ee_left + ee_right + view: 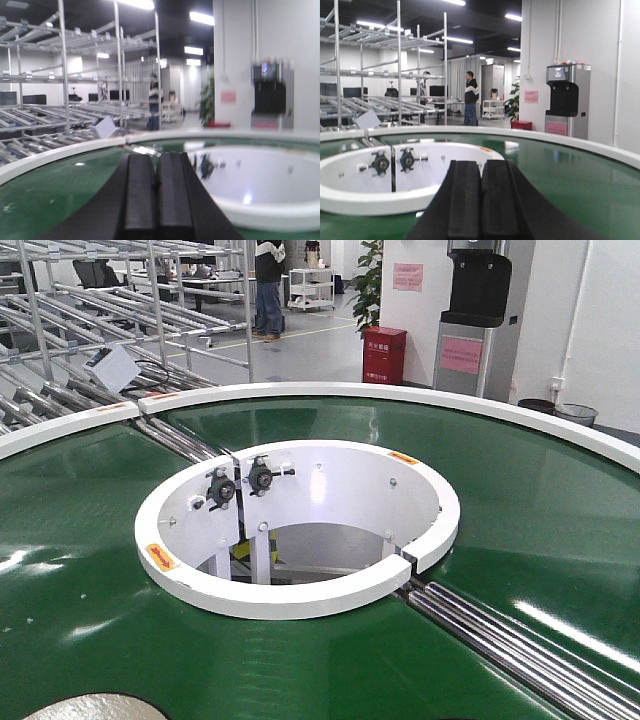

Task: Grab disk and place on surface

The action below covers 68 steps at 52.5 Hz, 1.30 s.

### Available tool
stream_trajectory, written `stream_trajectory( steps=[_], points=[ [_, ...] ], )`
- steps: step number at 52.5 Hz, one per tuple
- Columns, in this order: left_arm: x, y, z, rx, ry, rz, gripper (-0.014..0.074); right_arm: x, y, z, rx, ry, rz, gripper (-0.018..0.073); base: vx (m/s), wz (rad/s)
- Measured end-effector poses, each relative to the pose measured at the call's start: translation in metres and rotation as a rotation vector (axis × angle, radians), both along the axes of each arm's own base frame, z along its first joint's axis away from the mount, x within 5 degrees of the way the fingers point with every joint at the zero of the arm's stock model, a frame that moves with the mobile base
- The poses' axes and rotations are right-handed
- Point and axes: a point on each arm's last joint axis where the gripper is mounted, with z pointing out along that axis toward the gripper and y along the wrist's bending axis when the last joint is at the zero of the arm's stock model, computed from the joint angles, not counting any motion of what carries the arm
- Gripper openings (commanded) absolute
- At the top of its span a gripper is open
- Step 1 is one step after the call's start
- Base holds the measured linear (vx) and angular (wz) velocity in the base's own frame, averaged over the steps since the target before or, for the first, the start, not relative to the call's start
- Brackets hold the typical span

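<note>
Fingers on both arms are pressed together with nothing between them: the left gripper shows two black pads meeting in a thin seam, and the right gripper looks the same. Both are held well above the belt, pointing across it toward the white ring at its centre.

The disk seems to be the pale, speckled round shape lying flat on the belt at its near-left edge, cut off by the bottom of the front view. Neither wrist view shows it, and too little is visible to tell its thickness. It looks stiff and stone-like, so probably safe to squeeze but perhaps weighty. Lying flat, it offers only its rim, so a hold across the rim, pads spread first, seems the likeliest way. The surface appears in every view.
</note>
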Motion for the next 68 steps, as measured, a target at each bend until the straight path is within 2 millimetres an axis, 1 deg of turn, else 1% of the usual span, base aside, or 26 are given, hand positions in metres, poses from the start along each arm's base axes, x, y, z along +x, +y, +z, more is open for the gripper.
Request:
stream_trajectory(
  steps=[3,6,9,11,15,16,17,18,21,23,26,27,29,30,35,38,41,45,49,51,55,58,62,64,66,68],
  points=[
    [-0.004,0.000,0.017,-0.024,-0.036,-0.010,-0.0008,-0.003,-0.001,0.015,0.004,-0.022,-0.003,-0.0009,0.00,0.01],
    [-0.012,-0.001,0.044,-0.006,-0.088,-0.011,-0.0008,-0.011,-0.002,0.042,0.000,-0.074,-0.010,-0.0009,0.00,0.00],
    [-0.021,-0.002,0.076,0.048,-0.145,0.001,-0.0008,-0.018,-0.002,0.075,-0.021,-0.129,-0.023,-0.0009,0.00,0.00],
    [-0.027,-0.003,0.102,0.088,-0.185,0.014,-0.0008,-0.021,-0.003,0.097,-0.042,-0.160,-0.033,-0.0009,0.00,0.00],
    [-0.026,-0.003,0.144,0.129,-0.207,0.029,-0.0008,-0.019,-0.003,0.139,-0.078,-0.203,-0.050,-0.0009,0.00,0.00],
    [-0.019,-0.003,0.155,0.133,-0.194,0.030,-0.0008,-0.019,-0.002,0.155,-0.082,-0.221,-0.053,-0.0009,0.00,0.00],
    [-0.016,-0.003,0.162,0.135,-0.190,0.031,-0.0008,-0.012,-0.002,0.162,-0.087,-0.208,-0.054,-0.0009,0.00,0.00],
    [-0.010,-0.003,0.173,0.138,-0.182,0.031,-0.0008,-0.011,-0.002,0.173,-0.090,-0.221,-0.057,-0.0009,0.00,0.00],
    [0.011,-0.002,0.195,0.140,-0.145,0.029,-0.0008,0.007,-0.001,0.196,-0.100,-0.203,-0.058,-0.0009,0.00,0.00],
    [0.028,-0.001,0.205,0.140,-0.111,0.026,-0.0008,0.021,0.001,0.207,-0.102,-0.183,-0.057,-0.0009,0.00,0.00],
    [0.059,0.000,0.212,0.139,-0.036,0.020,-0.0008,0.046,0.002,0.218,-0.105,-0.141,-0.055,-0.0009,0.00,0.00],
    [0.065,0.000,0.215,0.138,-0.025,0.019,-0.0008,0.053,0.003,0.220,-0.104,-0.129,-0.054,-0.0009,0.00,0.00],
    [0.087,0.001,0.214,0.137,0.034,0.015,-0.0008,0.072,0.004,0.221,-0.100,-0.082,-0.049,-0.0009,0.00,0.00],
    [0.093,0.001,0.215,0.136,0.050,0.013,-0.0008,0.081,0.005,0.221,-0.095,-0.061,-0.046,-0.0009,0.00,0.00],
    [0.129,0.002,0.205,0.133,0.172,0.002,-0.0002,0.115,0.007,0.213,-0.084,0.035,-0.037,-0.0004,0.00,0.00],
    [0.140,0.003,0.200,0.132,0.208,-0.001,0.0009,0.129,0.008,0.205,-0.075,0.092,-0.033,0.0006,0.00,0.00],
    [0.144,0.003,0.198,0.131,0.224,-0.003,0.0032,0.137,0.009,0.199,-0.070,0.135,-0.031,0.0028,0.00,0.00],
    [0.146,0.003,0.198,0.131,0.225,-0.003,0.0084,0.141,0.009,0.195,-0.063,0.168,-0.030,0.0083,0.00,0.00],
    [0.146,0.003,0.199,0.131,0.232,-0.004,0.0154,0.141,0.009,0.193,-0.061,0.184,-0.030,0.0172,0.00,0.00],
    [0.146,0.003,0.198,0.131,0.236,-0.004,0.0208,0.141,0.009,0.194,-0.061,0.182,-0.030,0.0225,0.00,0.00],
    [0.146,0.003,0.197,0.130,0.252,-0.006,0.0338,0.141,0.009,0.193,-0.060,0.188,-0.030,0.0371,0.00,0.00],
    [0.146,0.003,0.196,0.130,0.263,-0.008,0.0419,0.141,0.009,0.193,-0.061,0.191,-0.030,0.0504,0.00,0.00],
    [0.147,0.002,0.195,0.130,0.276,-0.009,0.0535,0.141,0.009,0.193,-0.061,0.192,-0.030,0.0650,0.00,0.00],
    [0.147,0.002,0.194,0.130,0.283,-0.010,0.0583,0.141,0.009,0.193,-0.061,0.192,-0.030,0.0705,0.00,0.00],
    [0.147,0.002,0.194,0.130,0.285,-0.011,0.0621,0.141,0.009,0.193,-0.061,0.192,-0.030,0.0730,0.00,0.00],
    [0.147,0.002,0.194,0.130,0.288,-0.011,0.0642,0.141,0.009,0.193,-0.061,0.193,-0.030,0.0729,0.00,0.00]
  ],
)
